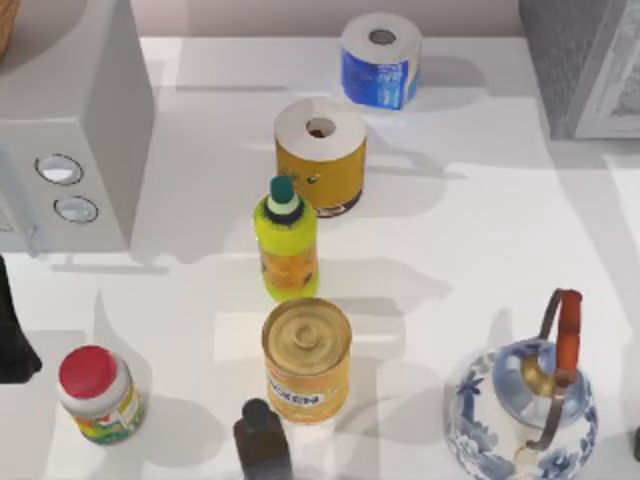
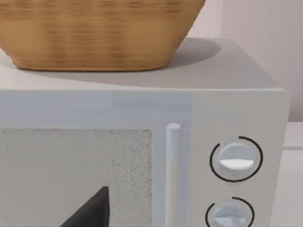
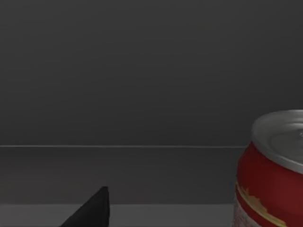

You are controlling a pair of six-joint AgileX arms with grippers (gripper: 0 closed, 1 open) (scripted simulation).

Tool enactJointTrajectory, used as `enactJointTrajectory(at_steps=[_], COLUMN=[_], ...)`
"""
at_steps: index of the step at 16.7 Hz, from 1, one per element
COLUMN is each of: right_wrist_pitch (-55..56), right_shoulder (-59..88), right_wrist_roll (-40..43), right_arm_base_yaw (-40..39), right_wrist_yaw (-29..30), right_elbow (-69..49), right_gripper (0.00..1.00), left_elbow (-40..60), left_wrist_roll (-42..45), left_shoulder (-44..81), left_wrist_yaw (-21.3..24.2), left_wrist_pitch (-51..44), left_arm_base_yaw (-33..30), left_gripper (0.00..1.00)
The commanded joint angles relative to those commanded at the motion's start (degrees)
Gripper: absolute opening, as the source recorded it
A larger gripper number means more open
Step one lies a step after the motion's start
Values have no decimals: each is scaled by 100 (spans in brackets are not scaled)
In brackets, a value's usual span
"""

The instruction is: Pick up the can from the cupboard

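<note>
The can (image 3: 274, 175) is small and red with a silvery round top. It stands upright in the right wrist view, inside the dark grey cupboard (image 3: 142, 85). A dark tip of my right gripper (image 3: 92, 210) pokes in well to one side of the can and does not touch it. From above, the cupboard (image 1: 580, 60) stands at the far right corner of the table, its white framed panel facing the near side. My left gripper (image 2: 90, 213) is parked at the table's left edge and faces the pale grey box.
A pale grey box with two dials (image 1: 70, 150) stands far left with a wicker basket (image 2: 94, 33) on top. Down the middle stand a blue paper roll (image 1: 380, 60), a yellow roll (image 1: 322, 155), a green-yellow bottle (image 1: 287, 240), a yellow tin (image 1: 306, 360) and a dark bottle (image 1: 262, 440). A red-lidded jar (image 1: 97, 395) sits near left, a blue-white teapot (image 1: 520, 410) near right.
</note>
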State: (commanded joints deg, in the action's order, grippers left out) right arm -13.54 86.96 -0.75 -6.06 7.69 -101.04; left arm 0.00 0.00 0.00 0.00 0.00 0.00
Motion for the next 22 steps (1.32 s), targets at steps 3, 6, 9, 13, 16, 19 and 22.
enactJointTrajectory(at_steps=[3, 6, 9, 13, 16, 19, 22], right_wrist_pitch=[0, 0, 0, 0, 0, 0, 0], right_shoulder=[0, 0, 0, 0, 0, 0, 0], right_wrist_roll=[0, 0, 0, 0, 0, 0, 0], right_arm_base_yaw=[0, 0, 0, 0, 0, 0, 0], right_wrist_yaw=[0, 0, 0, 0, 0, 0, 0], right_elbow=[0, 0, 0, 0, 0, 0, 0], right_gripper=[92, 70, 47, 17, 0, 0, 0], left_elbow=[0, 0, 0, 0, 0, 0, 0], left_wrist_roll=[0, 0, 0, 0, 0, 0, 0], left_shoulder=[0, 0, 0, 0, 0, 0, 0], left_wrist_yaw=[0, 0, 0, 0, 0, 0, 0], left_wrist_pitch=[0, 0, 0, 0, 0, 0, 0], left_arm_base_yaw=[0, 0, 0, 0, 0, 0, 0], left_gripper=[100, 100, 100, 100, 100, 100, 100])
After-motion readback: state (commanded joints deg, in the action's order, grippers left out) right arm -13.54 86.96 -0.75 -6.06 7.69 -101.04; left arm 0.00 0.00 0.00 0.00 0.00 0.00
